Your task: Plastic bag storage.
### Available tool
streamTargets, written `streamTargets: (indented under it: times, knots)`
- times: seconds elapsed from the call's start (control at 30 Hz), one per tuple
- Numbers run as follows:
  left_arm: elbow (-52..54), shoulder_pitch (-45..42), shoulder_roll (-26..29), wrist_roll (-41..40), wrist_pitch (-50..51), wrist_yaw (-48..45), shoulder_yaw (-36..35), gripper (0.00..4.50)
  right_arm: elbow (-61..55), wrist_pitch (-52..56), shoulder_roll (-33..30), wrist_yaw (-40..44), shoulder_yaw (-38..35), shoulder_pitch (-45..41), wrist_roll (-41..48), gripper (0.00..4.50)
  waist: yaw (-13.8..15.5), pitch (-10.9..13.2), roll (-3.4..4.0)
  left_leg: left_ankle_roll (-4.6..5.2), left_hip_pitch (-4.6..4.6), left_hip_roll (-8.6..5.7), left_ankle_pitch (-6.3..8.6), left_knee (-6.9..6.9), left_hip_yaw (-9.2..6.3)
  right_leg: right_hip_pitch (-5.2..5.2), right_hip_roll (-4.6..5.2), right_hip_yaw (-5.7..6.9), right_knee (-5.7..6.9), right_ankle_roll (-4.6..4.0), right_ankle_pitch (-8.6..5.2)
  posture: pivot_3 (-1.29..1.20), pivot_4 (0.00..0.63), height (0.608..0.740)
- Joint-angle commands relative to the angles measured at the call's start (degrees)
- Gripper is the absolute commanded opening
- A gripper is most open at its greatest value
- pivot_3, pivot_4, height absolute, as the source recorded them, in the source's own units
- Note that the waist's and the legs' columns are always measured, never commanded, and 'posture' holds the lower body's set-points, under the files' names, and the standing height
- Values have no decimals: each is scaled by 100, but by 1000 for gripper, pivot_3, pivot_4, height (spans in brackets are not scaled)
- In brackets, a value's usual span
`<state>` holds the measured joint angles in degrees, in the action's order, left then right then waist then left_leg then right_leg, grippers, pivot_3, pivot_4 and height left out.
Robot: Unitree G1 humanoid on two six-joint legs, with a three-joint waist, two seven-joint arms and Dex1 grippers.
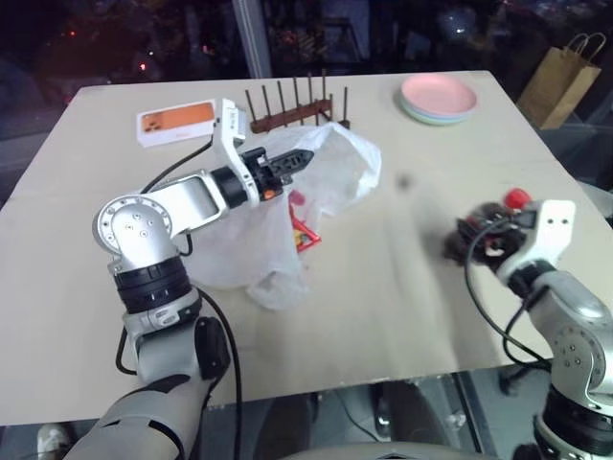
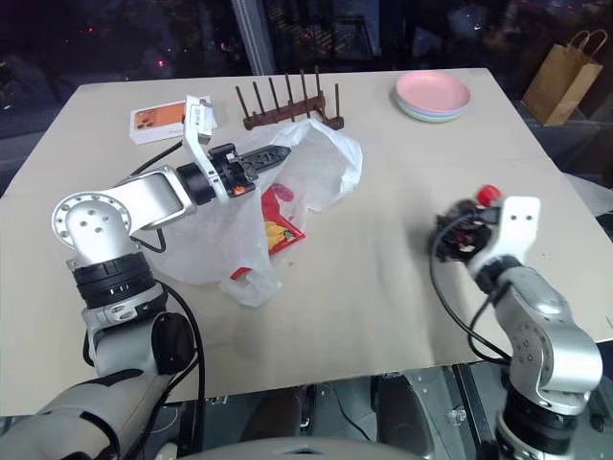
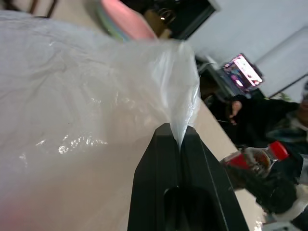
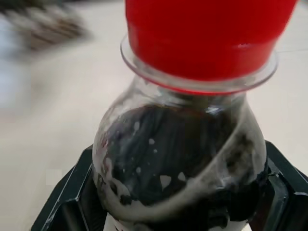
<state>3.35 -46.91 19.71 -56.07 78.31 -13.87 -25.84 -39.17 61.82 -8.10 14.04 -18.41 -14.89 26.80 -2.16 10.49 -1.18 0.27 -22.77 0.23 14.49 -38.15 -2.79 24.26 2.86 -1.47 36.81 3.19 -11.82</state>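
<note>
Plastic bag [image 1: 316,177] on the surface [image 1: 383,287], left of centre, its rim pinched in the left gripper [image 1: 299,159] fingers and lifted, apparently to hold the mouth open; right gripper [image 4: 168,192] fingers clasp a red-capped bottle [image 4: 192,120]

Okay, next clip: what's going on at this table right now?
The left gripper is shut on an edge of the thin translucent white plastic bag, holding it up off the beige table; a red snack packet lies at the bag. The right gripper holds a dark bottle with a red cap between its fingers, off to the right of the bag. A wooden peg rack, stacked pastel plates and an orange-and-white box sit along the far edge.
</note>
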Motion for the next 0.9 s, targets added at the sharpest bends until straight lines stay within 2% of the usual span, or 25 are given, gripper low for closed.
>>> streamTargets:
  times: [0.03,0.13,0.27,0.43,0.6,0.77,0.9]
  knots:
    - [243,-146,18,-276,20,-22,-6,0,158,-116,632,-33,531,-982,603,3098,-32,2,4,0,0,1,0,0,0,0,-3,0,0,0,0,0,150,740]
    - [282,-217,8,-482,70,22,-50,0,1232,-642,1091,-66,1045,-1650,346,3098,-19,2,4,-2,3,5,-2,-1,-2,0,-8,2,3,-1,1,0,150,740]
    - [243,-295,48,-769,143,275,-237,0,2370,-1493,1425,139,1726,-2060,5,3098,29,2,3,-4,-6,-4,-3,-1,-6,0,3,8,-1,-2,1,0,150,740]
    - [371,-235,158,-1129,191,605,-358,0,2905,-2070,1351,472,2495,-2070,-348,3098,26,2,3,-25,-26,-14,-15,5,-7,13,17,5,-16,-1,1,0,150,740]
    - [485,-107,221,-1371,132,838,-373,0,2992,-2015,1228,613,2610,-2061,-339,3098,8,1,2,-41,-98,-13,-24,0,-16,101,17,1,9,-2,3,0,150,740]
    - [741,48,236,-1787,67,918,-270,0,3493,-1518,1361,738,2410,-2404,47,3098,-15,1,2,-41,-96,-12,-24,0,-14,103,16,-1,16,-2,3,0,150,740]
    - [817,170,284,-2295,-23,1043,-326,0,5629,-1739,1857,952,2222,-3633,-6,3098,-74,1,2,-42,-92,-9,-25,-1,-7,108,11,-9,27,-4,5,0,150,740]
